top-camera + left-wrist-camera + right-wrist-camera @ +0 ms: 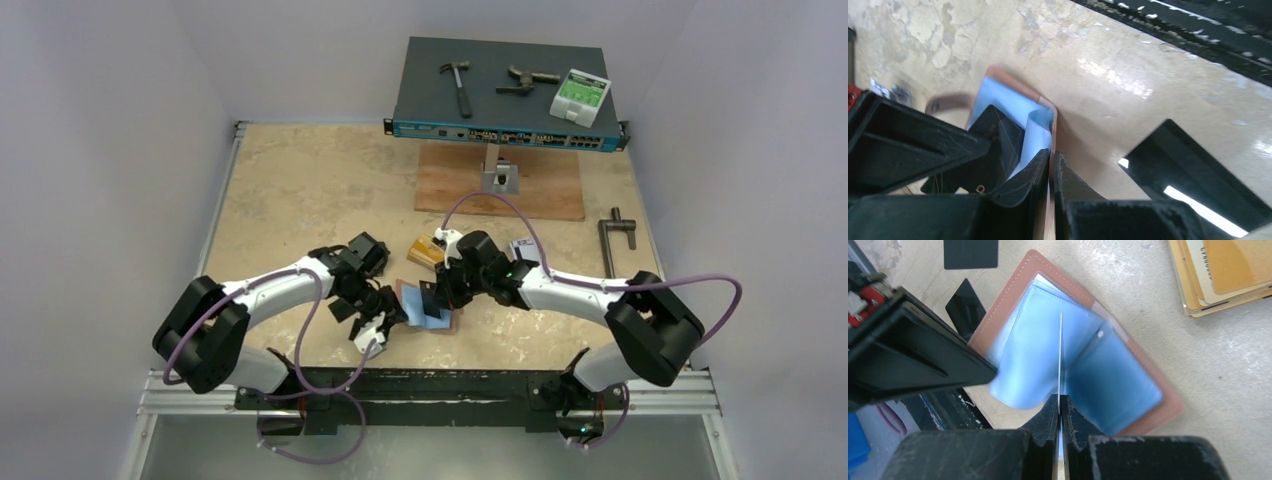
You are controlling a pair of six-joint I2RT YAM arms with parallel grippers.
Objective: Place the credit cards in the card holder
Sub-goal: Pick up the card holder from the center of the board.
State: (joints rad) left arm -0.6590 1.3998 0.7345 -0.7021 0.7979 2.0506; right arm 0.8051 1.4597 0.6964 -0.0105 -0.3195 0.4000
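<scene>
The card holder (1118,382) lies opened on the worktop (1233,390), in the middle of the right wrist view and low centre in the overhead one. Its salmon-pink outside faces down and its pale blue lining faces up. One blue flap on its left half is lifted and blurred. My right fingers (1059,407) are clenched on a thin card (1060,350), which I see edge-on as a fine pale line standing upright over the fold between the two blue halves. Whether its far edge has entered a slot I cannot tell. My left fingers (1051,160) are pressed together on the holder's pink rim, which is sandwiched between them at the bottom centre of the left wrist view, with the blue lining just to their left. Two black cards (970,252) lie flat in the upper left of the right wrist view, one just beside the holder's left edge and the other farther out at the top of the frame. A stack of orange-gold cards (1220,275) sits in the upper right, apart from the holder. At the top of the overhead view stands a blue-fronted network switch (500,105) carrying a hammer (457,87) and a green and white box (580,97). A wooden board (500,185) lies just below it in the frame.
</scene>
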